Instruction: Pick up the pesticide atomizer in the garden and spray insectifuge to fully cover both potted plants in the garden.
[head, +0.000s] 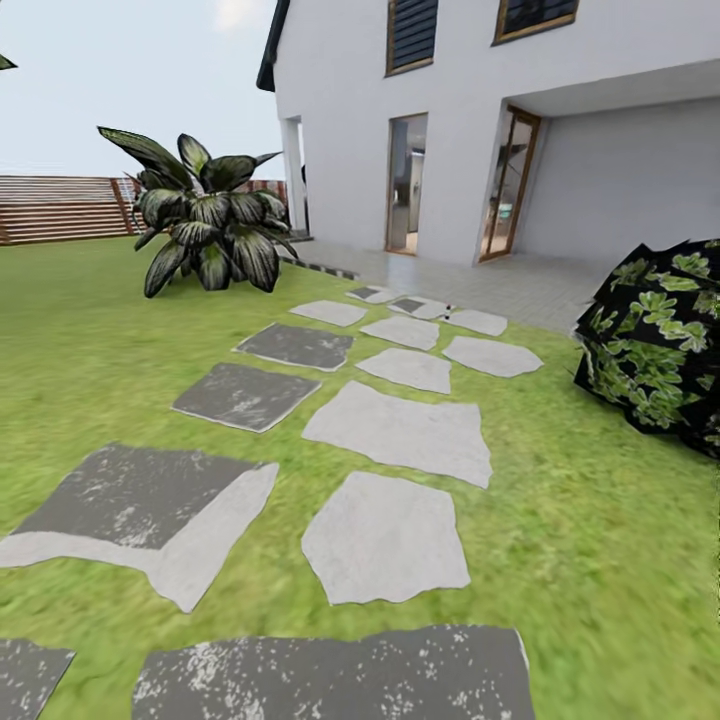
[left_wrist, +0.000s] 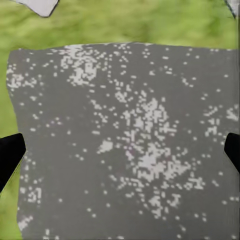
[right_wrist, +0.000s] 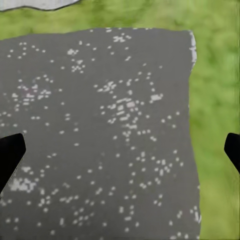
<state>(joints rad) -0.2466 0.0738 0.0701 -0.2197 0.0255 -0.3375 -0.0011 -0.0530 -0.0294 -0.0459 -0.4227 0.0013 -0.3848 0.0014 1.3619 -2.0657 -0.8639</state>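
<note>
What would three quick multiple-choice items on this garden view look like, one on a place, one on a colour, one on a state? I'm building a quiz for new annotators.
1. Where does the big dark-leaved plant stand in the head view?
A. On the lawn at far left, before the slat fence
B. On the terrace by the doors
C. On a stepping stone

2. What colour is the house wall?
A. Red brick
B. White
C. Dark green

3. How do the left gripper and right gripper stand?
A. Both shut on a bottle
B. One holds a leaf
C. Both open and empty, above a grey stone slab

Answers: 1 A, it grows from the grass with the wooden fence behind it. 2 B, the wall is plain white. 3 C, each wrist view has dark fingertips far apart with only speckled stone between.
</note>
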